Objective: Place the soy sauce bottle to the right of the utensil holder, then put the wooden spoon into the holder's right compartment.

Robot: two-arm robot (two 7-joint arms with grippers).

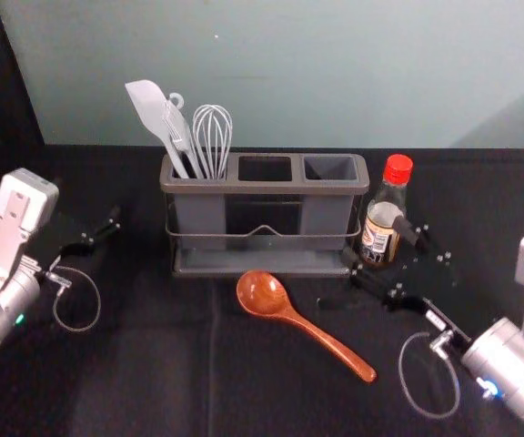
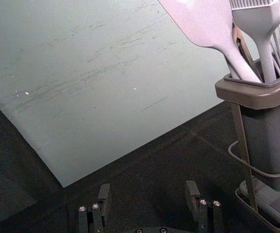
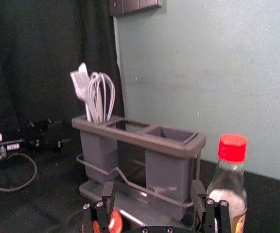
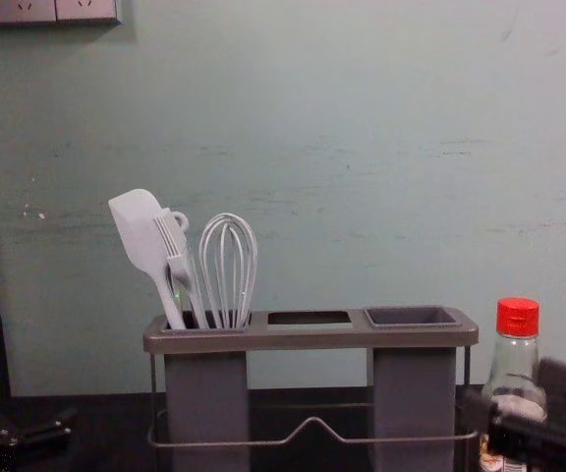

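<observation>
The right gripper is at the right side of the head view, low over the worktop, its two fingers apart and its tips close to the soy sauce bottle. Whether a finger touches the glass, I cannot tell. The bottle stands upright just beside the right end of the utensil holder, with a red cap, clear glass and a printed label.

The wooden spoon lies on the worktop in front of the holder, glossy reddish brown. Its round bowl is near the holder's front, and its handle slants toward the viewer and to the right.

The holder is a long grey rack with a wire rail across its front. Its left compartment holds pale utensils standing up: a spatula, a brush and a whisk. A middle opening and a grey right compartment follow along the rim.

The left gripper is off to the left of the holder, well apart from the spoon and bottle, its fingers also apart. Dark cloth covers the worktop; behind rises a pale grey-green wall, with a dark curtain at its left.
</observation>
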